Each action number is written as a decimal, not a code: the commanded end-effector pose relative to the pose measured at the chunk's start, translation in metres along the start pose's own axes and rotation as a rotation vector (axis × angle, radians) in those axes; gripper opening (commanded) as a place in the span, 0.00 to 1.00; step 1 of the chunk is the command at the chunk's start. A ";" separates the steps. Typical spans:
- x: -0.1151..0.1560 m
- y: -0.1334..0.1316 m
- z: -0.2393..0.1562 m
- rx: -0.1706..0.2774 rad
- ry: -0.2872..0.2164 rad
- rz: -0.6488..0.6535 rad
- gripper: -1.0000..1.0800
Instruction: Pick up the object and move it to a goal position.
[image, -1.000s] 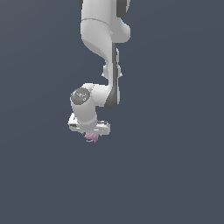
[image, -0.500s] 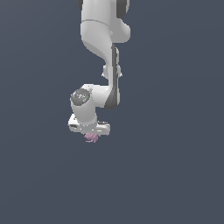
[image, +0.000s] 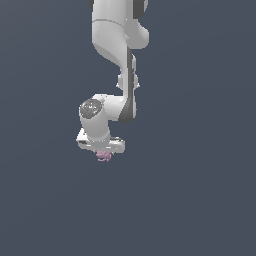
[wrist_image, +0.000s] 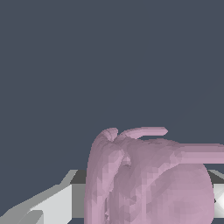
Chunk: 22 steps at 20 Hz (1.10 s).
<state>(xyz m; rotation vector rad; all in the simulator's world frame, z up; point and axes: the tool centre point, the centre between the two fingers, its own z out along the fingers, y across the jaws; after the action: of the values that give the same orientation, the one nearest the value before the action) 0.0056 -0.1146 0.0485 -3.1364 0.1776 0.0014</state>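
The object (image: 103, 156) is a small pale pink-mauve lumpy thing that pokes out just below my white gripper (image: 103, 154) in the exterior view. In the wrist view the object (wrist_image: 148, 179) fills the near part of the picture, held between my fingers (wrist_image: 48, 205). The gripper is shut on it and points down. The fingers are mostly hidden behind the hand in the exterior view. No goal marker shows.
A plain dark grey-blue surface (image: 200, 200) fills the background in both views. Nothing else shows on it.
The arm and the held object have shifted very slightly toward the exterior view's left. The grip is unchanged.
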 end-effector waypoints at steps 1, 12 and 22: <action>-0.002 0.004 -0.008 0.000 0.001 0.000 0.00; -0.030 0.041 -0.078 0.001 0.001 0.001 0.00; -0.064 0.090 -0.170 0.002 0.001 0.001 0.00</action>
<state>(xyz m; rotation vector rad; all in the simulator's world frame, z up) -0.0621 -0.1907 0.2059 -3.1351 0.1800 -0.0018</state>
